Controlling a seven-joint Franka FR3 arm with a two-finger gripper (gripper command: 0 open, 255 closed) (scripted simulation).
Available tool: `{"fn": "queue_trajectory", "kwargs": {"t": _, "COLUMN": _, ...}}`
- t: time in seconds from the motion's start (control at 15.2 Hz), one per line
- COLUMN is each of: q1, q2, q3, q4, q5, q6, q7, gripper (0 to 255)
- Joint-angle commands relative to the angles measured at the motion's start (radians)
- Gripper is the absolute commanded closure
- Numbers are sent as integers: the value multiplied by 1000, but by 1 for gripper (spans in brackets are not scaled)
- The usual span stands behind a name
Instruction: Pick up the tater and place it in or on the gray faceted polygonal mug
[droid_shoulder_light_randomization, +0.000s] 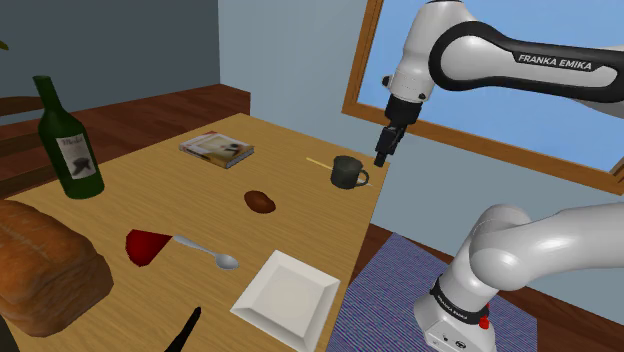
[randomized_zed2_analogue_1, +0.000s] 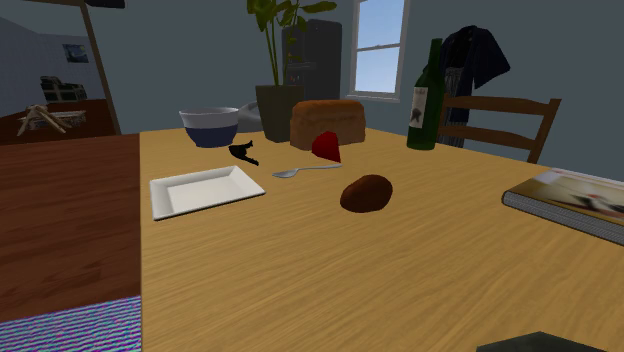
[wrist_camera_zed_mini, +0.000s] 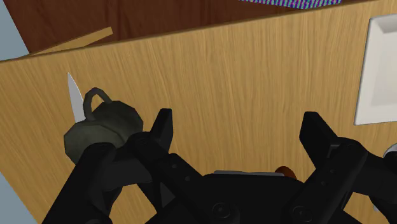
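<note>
Risk begins with the pose: the gripper (droid_shoulder_light_randomization: 382, 155) hangs in the air over the table (droid_shoulder_light_randomization: 150, 190) edge nearest the stand, jaws spread wide and empty, just beside the dark grey faceted mug (droid_shoulder_light_randomization: 348, 172); the brown potato (droid_shoulder_light_randomization: 261, 201) lies on bare wood well apart from the fingers, further in toward the middle of the table. A low sweep toward the potato could clip the mug or its handle and push it toward that edge, which is close; a pale knife blade (wrist_camera_zed_mini: 75, 95) lies just beside the mug and could be dragged along too. The potato looks rounded and smooth, so an off-centre pinch would likely make it roll or squirt out, perhaps toward the spoon (droid_shoulder_light_randomization: 205, 252) or the red wedge (droid_shoulder_light_randomization: 147, 246). At the drop, the mug's mouth seems hardly wider than the potato; a release from too high or off-centre could tip the mug, or leave the potato perched on the rim to fall off.
</note>
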Motion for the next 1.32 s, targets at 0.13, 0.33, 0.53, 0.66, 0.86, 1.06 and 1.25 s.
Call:
{"fn": "queue_trajectory", "kwargs": {"t": 0.13, "q1": 7, "q2": 56, "q3": 24, "q4": -3, "q5": 10, "q6": 63, "q7": 20, "gripper": 0}}
{"fn": "queue_trajectory", "kwargs": {"t": 0.33, "q1": 15, "q2": 147, "q3": 59, "q4": 3, "q5": 21, "q6": 155, "q7": 51, "gripper": 0}}
{"fn": "queue_trajectory", "kwargs": {"t": 0.53, "q1": 20, "q2": 247, "q3": 94, "q4": 21, "q5": 25, "q6": 241, "q7": 84, "gripper": 0}}
{"fn": "queue_trajectory", "kwargs": {"t": 0.66, "q1": 22, "q2": 317, "q3": 117, "q4": 41, "q5": 23, "q6": 296, "q7": 107, "gripper": 0}}
{"fn": "queue_trajectory", "kwargs": {"t": 0.86, "q1": 23, "q2": 426, "q3": 151, "q4": 80, "q5": 11, "q6": 370, "q7": 143, "gripper": 0}}
{"fn": "queue_trajectory", "kwargs": {"t": 1.06, "q1": 22, "q2": 539, "q3": 182, "q4": 131, "q5": -12, "q6": 435, "q7": 185, "gripper": 0}}
{"fn": "queue_trajectory", "kwargs": {"t": 1.25, "q1": 23, "q2": 656, "q3": 210, "q4": 194, "q5": -48, "q6": 488, "q7": 231, "gripper": 0}}
